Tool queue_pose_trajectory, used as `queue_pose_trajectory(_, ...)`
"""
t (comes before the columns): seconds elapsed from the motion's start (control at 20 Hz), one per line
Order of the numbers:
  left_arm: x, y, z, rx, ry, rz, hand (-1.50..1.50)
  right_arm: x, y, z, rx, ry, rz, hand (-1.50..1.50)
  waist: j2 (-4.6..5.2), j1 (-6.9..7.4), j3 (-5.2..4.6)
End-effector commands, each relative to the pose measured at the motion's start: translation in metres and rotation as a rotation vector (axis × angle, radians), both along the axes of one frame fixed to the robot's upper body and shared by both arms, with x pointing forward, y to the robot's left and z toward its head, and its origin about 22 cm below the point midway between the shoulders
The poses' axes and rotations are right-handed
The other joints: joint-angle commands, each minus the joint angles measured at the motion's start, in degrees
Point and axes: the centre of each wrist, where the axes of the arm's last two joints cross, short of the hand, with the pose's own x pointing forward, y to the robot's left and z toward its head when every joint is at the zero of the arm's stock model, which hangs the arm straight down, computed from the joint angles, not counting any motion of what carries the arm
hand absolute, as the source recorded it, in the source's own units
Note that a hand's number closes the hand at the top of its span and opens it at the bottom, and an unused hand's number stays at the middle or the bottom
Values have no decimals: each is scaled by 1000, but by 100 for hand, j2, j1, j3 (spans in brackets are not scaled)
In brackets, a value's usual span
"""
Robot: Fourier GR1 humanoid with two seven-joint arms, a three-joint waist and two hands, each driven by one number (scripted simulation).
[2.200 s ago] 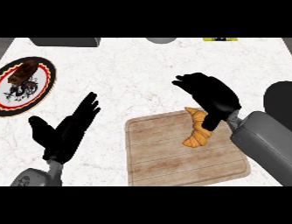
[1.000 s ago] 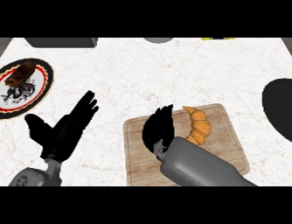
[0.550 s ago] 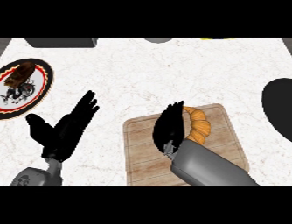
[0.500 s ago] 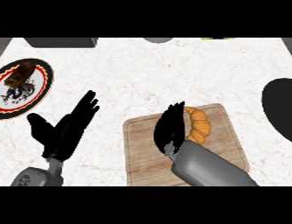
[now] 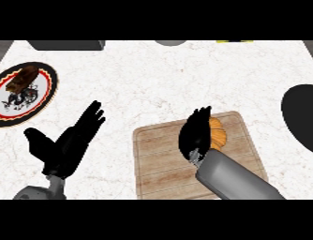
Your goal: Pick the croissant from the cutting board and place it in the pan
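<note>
– Right hand [image 5: 195, 133] has swung across since two seconds ago. It was at the right of the croissant [image 5: 217, 136], and now it stands at the croissant's left. Its grey forearm [image 5: 235, 180] comes in over the near edge of the cutting board [image 5: 160, 161].
– And in the last half second?
– It has moved right, up to the croissant.
– What lies nearest?
– Left of the cutting board, the left hand [image 5: 66, 145] hangs over the white marbled surface [image 5: 152, 79]. It is open, fingers straight and spread, touching nothing.
– How is the right hand set?
– Also open, as far as I can see. It is edge-on, fingers stretched away from the robot and lying against the croissant's left flank. I see none curled round it, and it hides that side of the pastry.
– So where is the croissant?
– On the cutting board's far half, toward the right side.
– And the pan?
– The black pan [image 5: 311, 119] sits right of the cutting board, well apart, cut by the view's edge.
– Anything farther off?
– Far left of the cutting board is a round plate [image 5: 38, 89] with a red and black rim, carrying a brown piece of food [image 5: 22, 79]. Beyond the board, at the surface's far edge, are a dark grey block [image 5: 66, 45], a grey round thing [image 5: 169, 42] and a small yellow item [image 5: 234, 41], all too cropped to name.
</note>
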Motion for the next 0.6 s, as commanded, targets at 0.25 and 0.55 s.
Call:
queue_pose_trajectory(0.25,-3,7,5,7,3,-10,0,23,-22,0,-1,-40,158,150,14,59,1)
queue_pose_trajectory(0.55,5,-16,-5,14,-17,0,0,13,-32,-21,-29,-69,235,150,5,-8,0)
